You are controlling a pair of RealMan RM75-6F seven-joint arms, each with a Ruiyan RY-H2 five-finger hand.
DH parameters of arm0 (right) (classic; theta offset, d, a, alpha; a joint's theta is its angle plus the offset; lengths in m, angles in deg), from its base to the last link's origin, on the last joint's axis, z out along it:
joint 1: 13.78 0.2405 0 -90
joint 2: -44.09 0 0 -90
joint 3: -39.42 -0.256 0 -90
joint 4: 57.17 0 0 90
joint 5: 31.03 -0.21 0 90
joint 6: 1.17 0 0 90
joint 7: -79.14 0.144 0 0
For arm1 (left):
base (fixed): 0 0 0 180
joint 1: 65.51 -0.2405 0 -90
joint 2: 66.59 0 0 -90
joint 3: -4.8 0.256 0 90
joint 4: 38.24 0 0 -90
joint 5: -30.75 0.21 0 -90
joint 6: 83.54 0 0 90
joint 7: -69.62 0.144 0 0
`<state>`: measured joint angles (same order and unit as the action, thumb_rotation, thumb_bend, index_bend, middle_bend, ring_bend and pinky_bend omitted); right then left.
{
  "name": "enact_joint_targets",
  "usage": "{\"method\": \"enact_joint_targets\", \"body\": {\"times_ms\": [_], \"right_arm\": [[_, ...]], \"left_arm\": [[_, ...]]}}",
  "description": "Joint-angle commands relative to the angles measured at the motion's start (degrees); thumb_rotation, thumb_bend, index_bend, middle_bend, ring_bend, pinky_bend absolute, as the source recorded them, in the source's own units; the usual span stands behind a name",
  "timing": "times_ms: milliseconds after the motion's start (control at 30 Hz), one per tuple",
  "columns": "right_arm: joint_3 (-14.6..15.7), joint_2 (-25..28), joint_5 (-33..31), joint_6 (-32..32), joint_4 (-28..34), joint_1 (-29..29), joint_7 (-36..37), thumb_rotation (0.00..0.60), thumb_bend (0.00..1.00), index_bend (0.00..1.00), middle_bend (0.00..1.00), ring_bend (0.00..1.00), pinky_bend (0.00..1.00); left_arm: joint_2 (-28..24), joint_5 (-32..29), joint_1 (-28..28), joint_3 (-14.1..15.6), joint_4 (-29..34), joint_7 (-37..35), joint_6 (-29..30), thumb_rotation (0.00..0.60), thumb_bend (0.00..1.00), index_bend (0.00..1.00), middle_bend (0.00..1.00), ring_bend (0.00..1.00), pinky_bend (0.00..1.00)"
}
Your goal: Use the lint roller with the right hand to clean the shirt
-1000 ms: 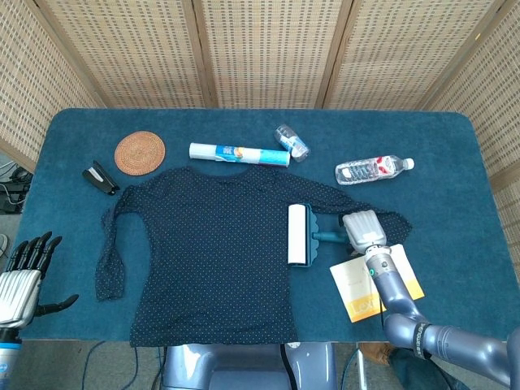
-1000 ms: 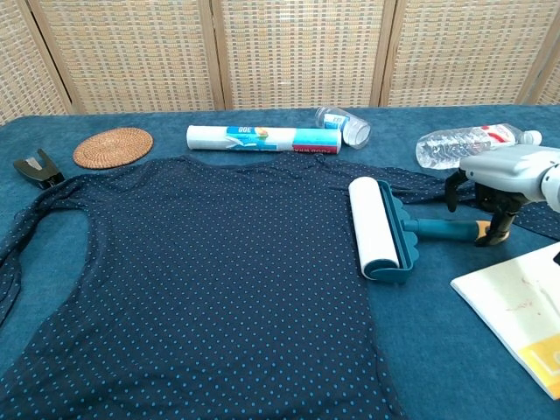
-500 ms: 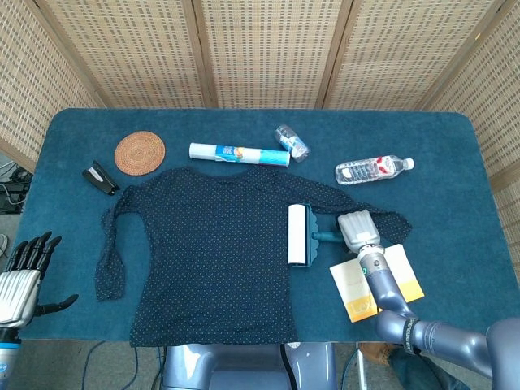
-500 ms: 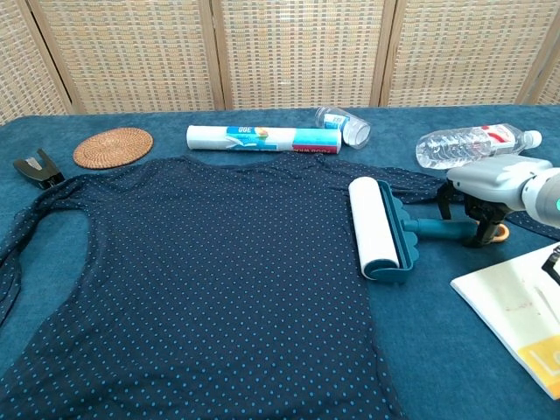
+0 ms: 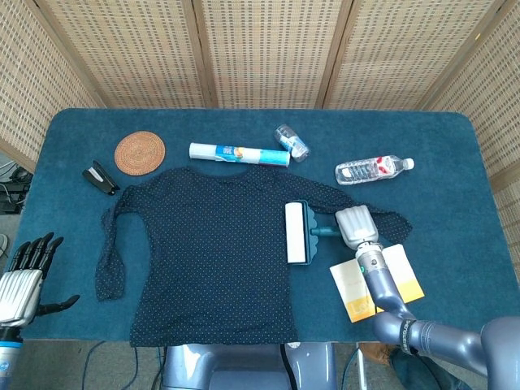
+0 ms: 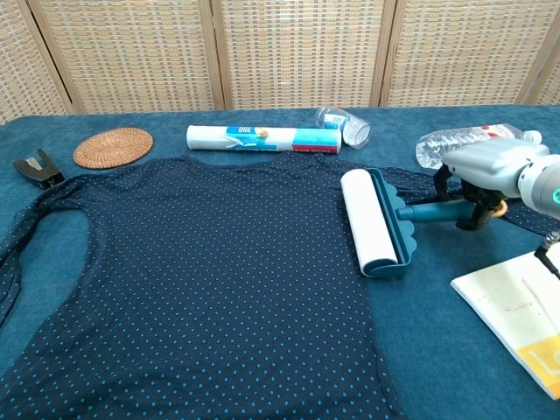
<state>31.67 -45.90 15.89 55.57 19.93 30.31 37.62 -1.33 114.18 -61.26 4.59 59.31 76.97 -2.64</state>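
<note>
Right hand (image 6: 490, 173) gripping lint roller (image 6: 378, 222) on shirt (image 6: 201, 280).

From my station I count one shirt (image 5: 219, 244), one lint roller (image 5: 298, 233), one woven coaster (image 5: 140, 152), one wrapped roll (image 5: 239, 153), two plastic bottles, at one o'clock (image 5: 292, 142) and two o'clock (image 5: 374, 169), one black clip (image 5: 101, 177), one booklet (image 5: 375, 281), two robot hands (image 5: 355, 227) (image 5: 24, 275).
</note>
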Motion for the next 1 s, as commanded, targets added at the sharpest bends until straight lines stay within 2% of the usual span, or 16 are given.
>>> {"method": "enact_joint_targets", "body": {"times_ms": [33, 300, 533, 633, 767, 1000], "right_arm": [[-0.8, 2.8, 1.3, 1.4, 4.2, 2.4, -5.2, 0.6, 0.73, 0.71, 1.0, 1.0, 1.0], [-2.7, 4.7, -7.0, -0.9, 7.1, 9.9, -18.7, 0.6, 0.73, 0.71, 1.0, 1.0, 1.0], [-3.9, 2.7, -14.3, -2.0, 5.2, 17.7, -28.7, 0.6, 0.71, 0.71, 1.0, 1.0, 1.0], [-3.0, -1.2, -16.9, -4.4, -1.2, 23.3, -34.6, 0.6, 0.7, 0.71, 1.0, 1.0, 1.0], [-1.3, -4.8, -18.8, -5.0, -6.4, 26.0, -37.7, 0.6, 0.7, 0.71, 1.0, 1.0, 1.0], [0.9, -8.1, -19.6, -4.8, -8.5, 27.7, -38.9, 0.6, 0.69, 0.72, 1.0, 1.0, 1.0]], "left_arm": [[-0.1, 0.0, 0.1, 0.1, 0.0, -0.3, -0.2, 0.6, 0.0, 0.0, 0.0, 0.0, 0.0], [-0.3, -0.2, 0.5, 0.0, -0.1, -1.3, -0.9, 0.6, 0.0, 0.0, 0.0, 0.0, 0.0], [-0.5, -0.7, 0.9, 0.1, -0.4, -2.4, -2.0, 0.6, 0.0, 0.0, 0.0, 0.0, 0.0], [-0.4, -2.0, 1.6, -0.2, -1.5, -3.4, -3.7, 0.6, 0.0, 0.0, 0.0, 0.0, 0.0], [-0.4, -2.9, 2.0, -0.4, -2.0, -4.0, -4.6, 0.6, 0.0, 0.0, 0.0, 0.0, 0.0], [-0.2, -3.4, 2.3, -0.5, -2.3, -4.1, -5.2, 0.6, 0.0, 0.0, 0.0, 0.0, 0.0]]}}
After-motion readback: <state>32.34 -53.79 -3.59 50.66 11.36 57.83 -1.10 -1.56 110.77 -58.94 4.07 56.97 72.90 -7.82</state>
